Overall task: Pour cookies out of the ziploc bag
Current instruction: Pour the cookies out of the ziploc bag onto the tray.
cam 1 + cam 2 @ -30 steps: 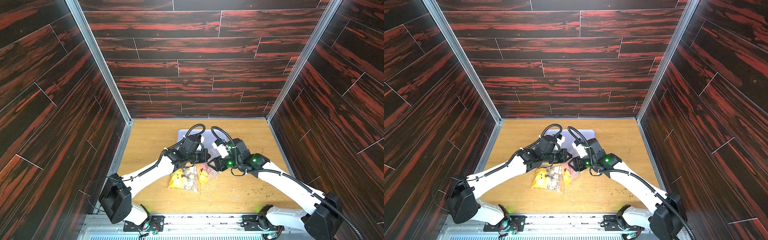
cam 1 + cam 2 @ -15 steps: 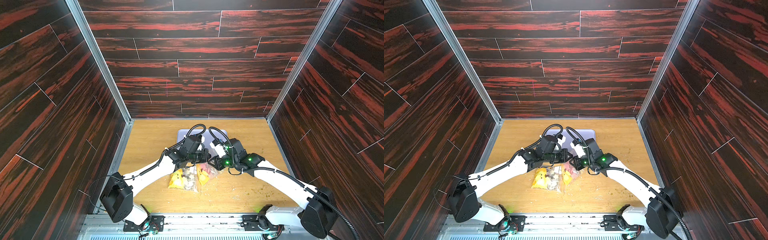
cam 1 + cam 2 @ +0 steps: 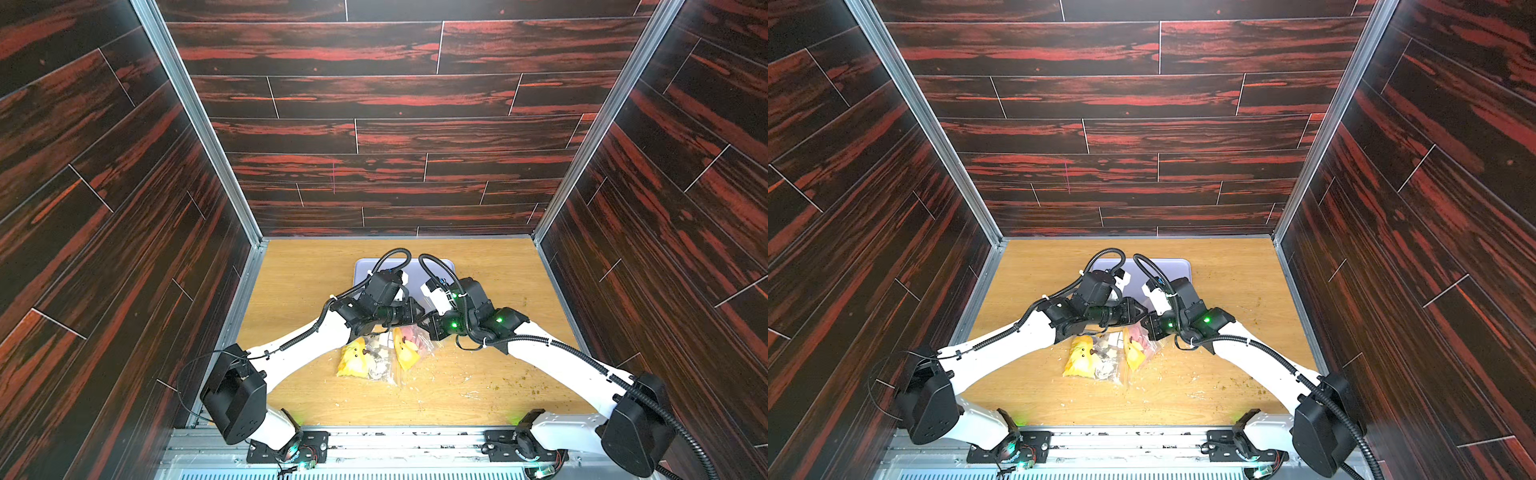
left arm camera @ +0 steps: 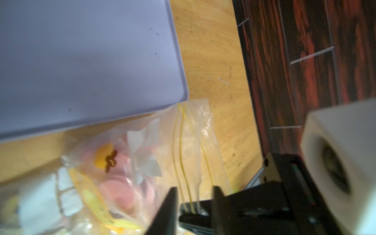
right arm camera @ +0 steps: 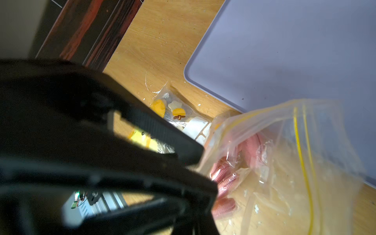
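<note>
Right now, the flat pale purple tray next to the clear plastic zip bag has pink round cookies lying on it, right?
No. The flat pale purple tray is bare apart from a few dark specks, as the left wrist view shows. The pink round cookies are inside the clear plastic zip bag next to it.

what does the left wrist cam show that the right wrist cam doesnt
Only the left wrist view: a white camera housing with a round lens.
Only the right wrist view: ridged rims on the round pink cookies in clear wrappers, and the silver base rail.
Both: the open left pincer, the clear plastic bag with yellow seal lines, the cookies inside it, the flat lilac plastic tray and the light wooden table.
</note>
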`<action>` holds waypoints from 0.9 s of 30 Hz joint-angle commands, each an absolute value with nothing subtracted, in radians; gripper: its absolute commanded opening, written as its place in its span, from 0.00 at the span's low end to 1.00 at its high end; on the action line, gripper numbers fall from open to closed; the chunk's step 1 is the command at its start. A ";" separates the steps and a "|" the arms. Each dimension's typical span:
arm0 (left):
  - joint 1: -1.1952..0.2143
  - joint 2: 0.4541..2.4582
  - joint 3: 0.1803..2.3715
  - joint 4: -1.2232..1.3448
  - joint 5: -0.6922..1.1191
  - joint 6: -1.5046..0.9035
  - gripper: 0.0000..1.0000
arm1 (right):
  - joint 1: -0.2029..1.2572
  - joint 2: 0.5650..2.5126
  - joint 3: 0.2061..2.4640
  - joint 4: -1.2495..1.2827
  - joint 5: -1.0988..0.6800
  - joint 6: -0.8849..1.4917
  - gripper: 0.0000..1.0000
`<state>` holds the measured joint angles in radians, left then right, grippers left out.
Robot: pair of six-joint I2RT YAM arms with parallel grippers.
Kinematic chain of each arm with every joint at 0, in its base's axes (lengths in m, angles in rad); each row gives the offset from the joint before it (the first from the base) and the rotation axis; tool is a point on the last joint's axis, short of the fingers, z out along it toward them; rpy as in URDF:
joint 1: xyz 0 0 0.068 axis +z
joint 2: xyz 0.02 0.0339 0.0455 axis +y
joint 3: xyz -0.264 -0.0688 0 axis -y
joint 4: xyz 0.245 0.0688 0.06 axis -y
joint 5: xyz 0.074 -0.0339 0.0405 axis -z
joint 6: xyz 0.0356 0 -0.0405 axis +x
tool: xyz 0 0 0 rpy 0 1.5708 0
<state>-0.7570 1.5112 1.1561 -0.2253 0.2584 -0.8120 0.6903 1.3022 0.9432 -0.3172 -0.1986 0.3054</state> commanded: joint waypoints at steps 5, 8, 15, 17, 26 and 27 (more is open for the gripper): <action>-0.736 1.426 1.126 -0.273 0.194 -0.803 0.67 | 0.670 1.270 0.910 -0.307 -0.190 0.354 0.00; -0.722 1.390 1.086 -0.268 0.186 -0.799 0.67 | 0.646 1.262 0.898 -0.309 -0.195 0.377 0.00; -0.716 1.315 0.981 -0.275 0.232 -0.743 0.62 | 0.547 1.218 0.837 -0.281 -0.269 0.431 0.00; -0.716 1.305 0.945 -0.260 0.271 -0.748 0.61 | 0.539 1.218 0.829 -0.285 -0.266 0.430 0.00; -0.773 1.284 0.762 -0.091 0.345 -0.776 0.58 | 0.506 1.226 0.797 -0.257 -0.297 0.448 0.00; -0.786 1.290 0.753 -0.077 0.340 -0.772 0.58 | 0.505 1.228 0.794 -0.254 -0.302 0.449 0.00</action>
<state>-0.7616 1.3174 0.7719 -0.1596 0.3222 -0.7776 0.5079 1.2446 0.8078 -0.2787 -0.2703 0.4370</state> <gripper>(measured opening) 0.584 0.044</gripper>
